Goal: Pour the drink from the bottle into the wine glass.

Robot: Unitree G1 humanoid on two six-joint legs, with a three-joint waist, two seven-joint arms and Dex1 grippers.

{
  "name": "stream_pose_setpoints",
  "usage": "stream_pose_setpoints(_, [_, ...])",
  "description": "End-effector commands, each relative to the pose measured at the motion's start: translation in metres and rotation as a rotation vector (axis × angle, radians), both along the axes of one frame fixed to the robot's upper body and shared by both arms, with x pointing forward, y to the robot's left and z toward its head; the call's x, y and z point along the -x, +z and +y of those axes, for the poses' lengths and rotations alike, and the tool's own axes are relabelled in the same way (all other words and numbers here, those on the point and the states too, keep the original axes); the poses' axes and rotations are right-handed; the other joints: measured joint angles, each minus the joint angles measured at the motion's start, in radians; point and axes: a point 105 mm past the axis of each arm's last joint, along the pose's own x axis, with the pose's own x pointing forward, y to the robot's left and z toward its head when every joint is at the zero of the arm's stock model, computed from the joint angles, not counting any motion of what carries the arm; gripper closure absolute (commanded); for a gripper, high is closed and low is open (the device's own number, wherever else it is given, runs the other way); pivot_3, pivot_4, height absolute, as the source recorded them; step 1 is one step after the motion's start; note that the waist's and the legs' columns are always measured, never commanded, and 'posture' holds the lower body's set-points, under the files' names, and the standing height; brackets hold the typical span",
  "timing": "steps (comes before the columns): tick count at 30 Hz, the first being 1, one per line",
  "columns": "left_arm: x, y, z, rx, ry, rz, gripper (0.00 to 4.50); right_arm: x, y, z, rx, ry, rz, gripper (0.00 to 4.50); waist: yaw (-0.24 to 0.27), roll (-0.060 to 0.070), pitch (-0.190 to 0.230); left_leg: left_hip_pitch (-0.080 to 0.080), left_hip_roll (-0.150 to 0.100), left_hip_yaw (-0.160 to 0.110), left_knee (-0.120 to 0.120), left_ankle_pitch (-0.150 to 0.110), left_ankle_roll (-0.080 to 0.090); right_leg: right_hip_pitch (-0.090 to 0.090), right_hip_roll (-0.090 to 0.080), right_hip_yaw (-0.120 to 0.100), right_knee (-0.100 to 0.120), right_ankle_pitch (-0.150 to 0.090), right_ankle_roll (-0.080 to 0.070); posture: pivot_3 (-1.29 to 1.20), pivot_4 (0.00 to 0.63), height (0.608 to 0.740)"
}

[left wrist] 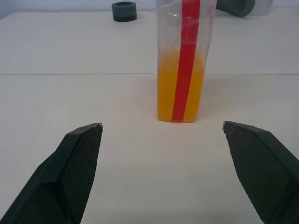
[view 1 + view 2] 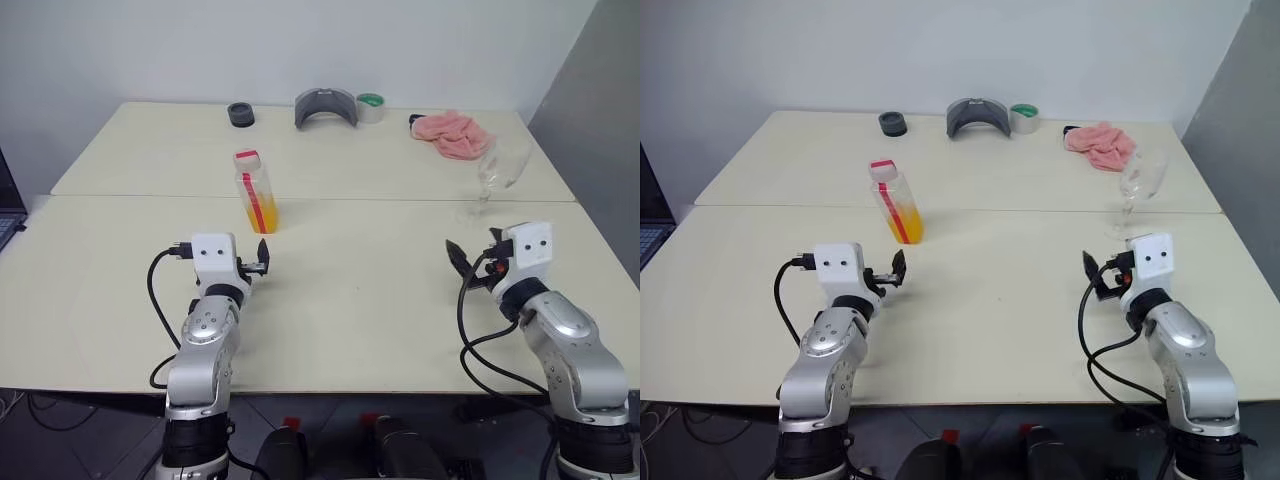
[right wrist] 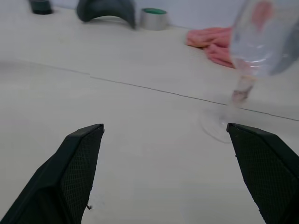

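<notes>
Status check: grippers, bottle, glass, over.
Left gripper and right gripper open, empty. Clear plastic bottle of orange drink capped, upright. Clear stemmed wine glass empty. Path unobstructed.

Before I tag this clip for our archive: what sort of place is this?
Probably a lab or test room, not a home: two plain tables pushed together against a bare wall, with a tape roll and a laptop's edge beside the staged bottle.

The clear squarish plastic bottle loses its cap past the left wrist view's edge. The clear stemmed wine glass is blurred, its rim cut off.
</notes>
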Motion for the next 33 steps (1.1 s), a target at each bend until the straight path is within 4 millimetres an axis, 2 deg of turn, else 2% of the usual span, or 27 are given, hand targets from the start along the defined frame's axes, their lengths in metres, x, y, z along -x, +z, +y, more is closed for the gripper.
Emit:
stream_pose_setpoints(1, [-0.012, 0.018, 0.002, 0.007, -0.023, -0.068, 0.04, 0.014, 0.033, 0.031, -0.05, 0.284, -0.066, 0.0, -0.001, 0.0, 0.0, 0.0, 0.0, -0.001, 0.0, 0.0, 0.0, 0.0, 0.0, 0.0, 0.0, 0.0, 0.0, 0.0, 0.15, 0.74])
stream_pose_setpoints(4, [-0.019, 0.019, -0.003, 0.02, -0.054, -0.067, 0.04, 0.017, 0.046, 0.037, -0.078, 0.386, -0.071, 0.0, -0.001, 0.0, 0.0, 0.0, 0.0, -0.001, 0.0, 0.0, 0.0, 0.001, 0.0, -0.001, 0.0, 0.0, 0.0, 0.0, 0.15, 0.74])
stream_pose_setpoints(8, [-0.024, 0.02, -0.013, 0.029, -0.091, -0.067, 0.04, 0.032, 0.069, 0.051, -0.128, 0.569, -0.066, 0.0, 0.0, 0.0, 0.0, -0.001, 0.0, -0.001, 0.0, 0.0, 0.0, 0.0, 0.0, -0.001, 0.0, 0.0, 0.0, 0.0, 0.15, 0.74])
stream_pose_setpoints(12, [-0.025, 0.019, -0.018, 0.027, -0.112, -0.064, 0.04, 0.045, 0.079, 0.058, -0.139, 0.681, -0.036, 0.0, 0.002, -0.001, 0.0, -0.001, 0.0, -0.002, 0.0, 0.0, 0.0, 0.001, 0.0, 0.0, 0.0, 0.0, 0.0, 0.0, 0.15, 0.74])
stream_pose_setpoints(20, [-0.033, 0.024, -0.02, 0.023, -0.117, -0.074, 0.04, 0.041, 0.089, 0.069, -0.165, 0.676, -0.058, 0.0, 0.002, -0.001, 0.0, -0.001, 0.0, -0.002, 0.0, 0.0, 0.0, 0.001, 0.0, -0.001, 0.0, 0.0, 0.0, 0.0, 0.15, 0.74])
stream_pose_setpoints(33, [-0.046, 0.033, -0.015, 0.007, -0.12, -0.096, 0.04, 0.046, 0.092, 0.077, -0.188, 0.692, -0.061, 0.0, 0.007, -0.001, 0.0, -0.001, 0.0, -0.002, 0.001, 0.0, 0.0, 0.0, 0.0, -0.001, 0.0, 0.0, 0.0, 0.0, 0.15, 0.74])
